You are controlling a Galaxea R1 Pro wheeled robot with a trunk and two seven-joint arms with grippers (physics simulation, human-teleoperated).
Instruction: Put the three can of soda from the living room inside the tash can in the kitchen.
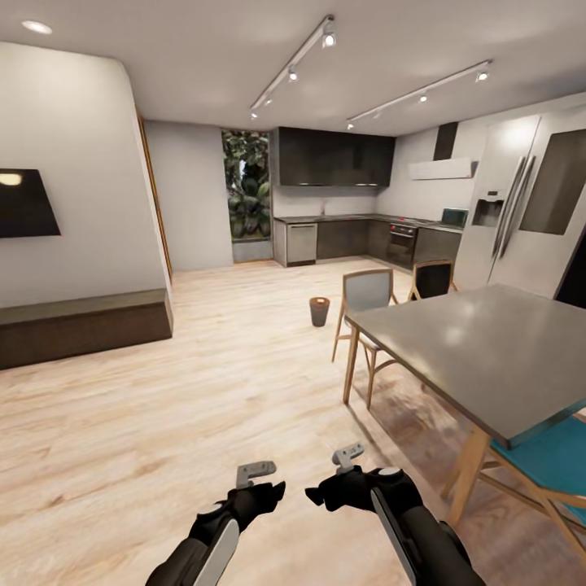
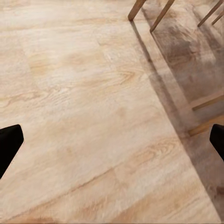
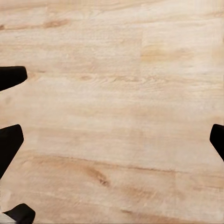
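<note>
The tash can [image 1: 319,311] stands upright on the light wood floor [image 1: 203,391], well ahead of both arms and just beside the nearest grey chair [image 1: 365,305]. Both sets of jaws are spread wide and hold nothing. In the left wrist view the left gripper [image 2: 112,142] shows a dark fingertip at each edge of the frame, with bare floorboards between them and wooden chair legs [image 2: 148,14] beyond. In the right wrist view the right gripper [image 3: 112,140] shows the same wide gap over bare floor, touching nothing. In the head view the left gripper [image 1: 259,488] and right gripper [image 1: 330,487] hang low above the floor, close to each other, well short of the tash can. Beside the tash can, on the robot's right, a grey-topped dining table [image 1: 488,350] stands with a teal-seated chair [image 1: 553,464] at its near corner. Beyond the tash can lies the kitchen [image 1: 358,220], with dark cabinets, an oven and a steel fridge [image 1: 521,212]. Away from the tash can, on the robot's left, a low dark bench [image 1: 81,325] runs along a white wall under a black screen [image 1: 24,203].
</note>
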